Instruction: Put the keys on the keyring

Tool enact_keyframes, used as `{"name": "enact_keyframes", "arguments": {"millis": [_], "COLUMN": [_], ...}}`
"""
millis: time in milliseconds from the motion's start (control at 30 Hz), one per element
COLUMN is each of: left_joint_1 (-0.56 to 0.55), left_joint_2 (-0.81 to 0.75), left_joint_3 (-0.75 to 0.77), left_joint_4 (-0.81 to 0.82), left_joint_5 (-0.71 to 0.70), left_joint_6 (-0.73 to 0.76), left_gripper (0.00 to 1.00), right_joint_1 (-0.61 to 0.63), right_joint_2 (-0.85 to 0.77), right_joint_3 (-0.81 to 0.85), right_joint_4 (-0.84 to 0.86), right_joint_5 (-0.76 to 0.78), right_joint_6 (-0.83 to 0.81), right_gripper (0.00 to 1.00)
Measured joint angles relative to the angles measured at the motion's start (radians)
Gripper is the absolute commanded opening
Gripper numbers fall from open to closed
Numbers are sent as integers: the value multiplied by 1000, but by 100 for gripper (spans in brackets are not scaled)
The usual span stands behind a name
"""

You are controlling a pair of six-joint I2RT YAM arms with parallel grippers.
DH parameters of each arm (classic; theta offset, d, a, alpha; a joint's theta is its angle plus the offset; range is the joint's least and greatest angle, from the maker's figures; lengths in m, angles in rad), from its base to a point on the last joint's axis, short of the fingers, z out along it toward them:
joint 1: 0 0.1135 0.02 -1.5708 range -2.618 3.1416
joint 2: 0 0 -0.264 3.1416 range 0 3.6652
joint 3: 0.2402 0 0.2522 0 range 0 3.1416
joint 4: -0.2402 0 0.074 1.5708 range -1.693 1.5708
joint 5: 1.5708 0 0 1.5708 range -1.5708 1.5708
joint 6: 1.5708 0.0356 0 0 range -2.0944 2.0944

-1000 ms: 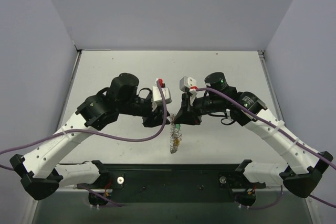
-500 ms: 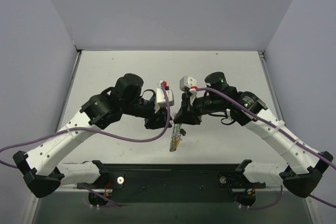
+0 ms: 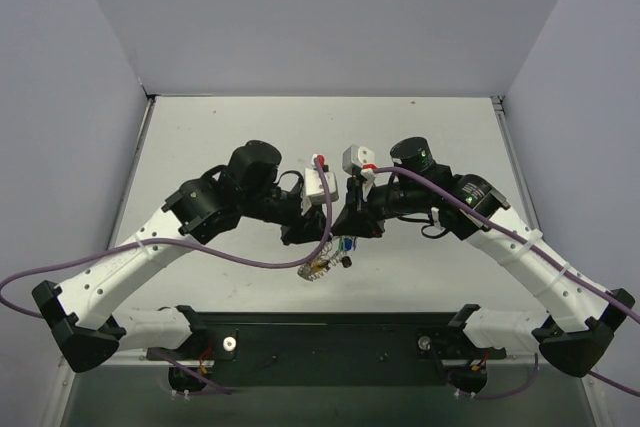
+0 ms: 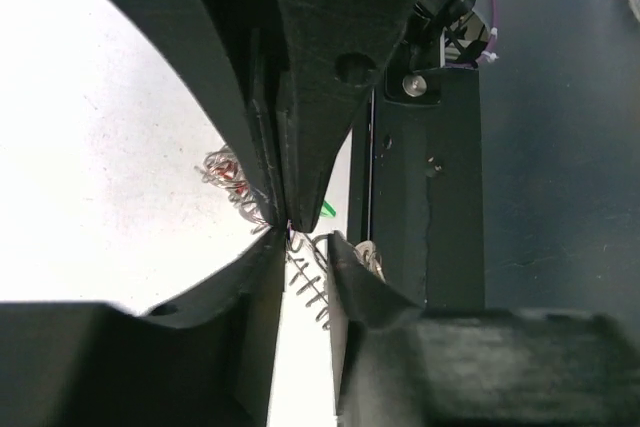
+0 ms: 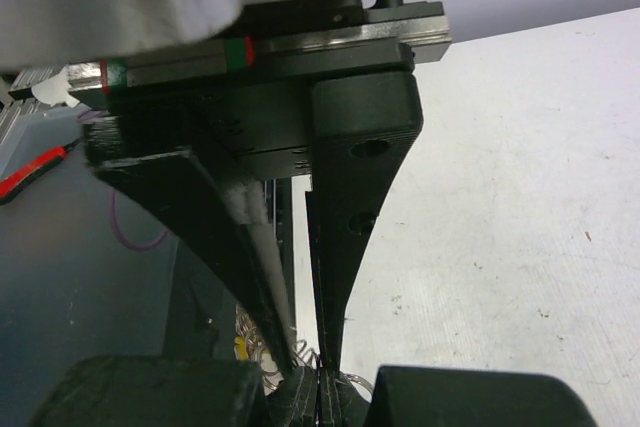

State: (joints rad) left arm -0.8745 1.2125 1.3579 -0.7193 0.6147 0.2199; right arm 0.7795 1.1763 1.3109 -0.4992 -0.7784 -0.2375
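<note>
**Ring slung between two sets of jaws, above mid-worktop**

Over the pale grey worktop (image 3: 200, 137): right gripper (image 3: 345, 237) pinched nearly shut on the silvery coiled-wire keyring (image 3: 322, 265). Left gripper (image 3: 300, 239) just beside it, jaws part open, wire between them in the wrist view; gripped or not, cannot tell. Ring running down-left from the jaws, coloured-head keys (image 3: 345, 245) bunched at its upper end.

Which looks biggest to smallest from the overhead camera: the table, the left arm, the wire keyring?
1. The table, clearly largest.
2. The left arm, though it sits nearer the camera.
3. The keyring, a small tangle between the grippers.
</note>
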Motion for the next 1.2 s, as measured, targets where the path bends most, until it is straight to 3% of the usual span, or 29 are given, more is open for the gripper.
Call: {"name": "enact_keyframes", "arguments": {"millis": [100,300,400,433,533,633,833,1200], "left_joint_1": [0,-1,-1,-2,-9,-13,-14,-14], "left_joint_2": [6,13,8,3,-13,-50,-140,-291], "left_joint_3": [-4,-11,-28,-40,-85,-146,-225,-484], "left_joint_4": [10,30,53,68,109,151,249,629], "left_joint_5": [-8,-8,-10,-11,-25,-46,-86,-171], "left_joint_6": [-2,-5,-7,-8,-19,-35,-75,-224], "left_gripper": [0,0,0,0,0,0,0,0], "right_joint_1": [0,-2,-2,-2,-2,-2,-8,-23], "right_joint_2": [-2,-9,-14,-18,-45,-100,-194,-231], "right_joint_3": [0,0,-8,-12,-35,-74,-121,-182], "right_joint_4": [-9,-24,-23,-17,41,101,171,232], "right_joint_5": [-1,8,21,25,40,62,96,135], "right_joint_6": [0,0,1,4,14,26,42,67], "right_gripper": [0,0,24,38,59,68,70,66]}}
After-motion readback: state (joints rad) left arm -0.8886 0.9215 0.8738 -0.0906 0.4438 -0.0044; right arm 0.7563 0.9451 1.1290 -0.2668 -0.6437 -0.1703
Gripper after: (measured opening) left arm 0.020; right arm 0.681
